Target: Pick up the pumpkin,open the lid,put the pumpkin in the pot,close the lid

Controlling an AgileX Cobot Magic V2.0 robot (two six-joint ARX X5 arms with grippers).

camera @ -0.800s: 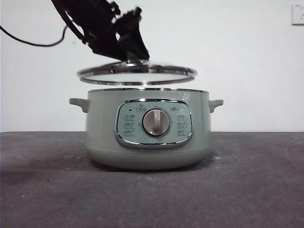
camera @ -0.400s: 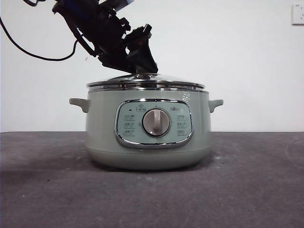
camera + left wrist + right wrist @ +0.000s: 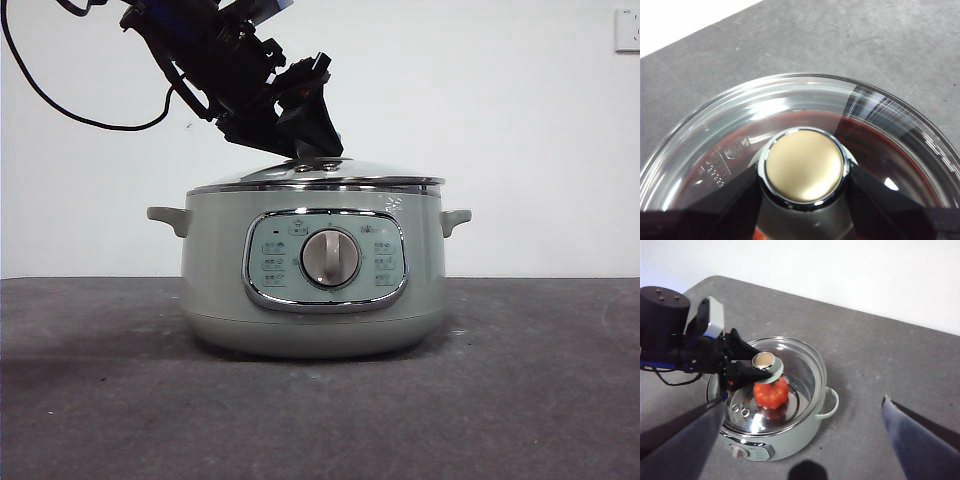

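The lid [image 3: 315,175] is being held by its knob [image 3: 804,165] between the two jaws of the left gripper [image 3: 300,125], which are pressed against either side of it; the lid is lying slightly tilted on the rim of the pot [image 3: 312,270], which is standing on the grey table [image 3: 100,400]; the pumpkin [image 3: 770,392] is being seen through the glass, inside the pot; the right gripper [image 3: 805,440] is being held high above the table, jaws spread wide and gripping nothing.
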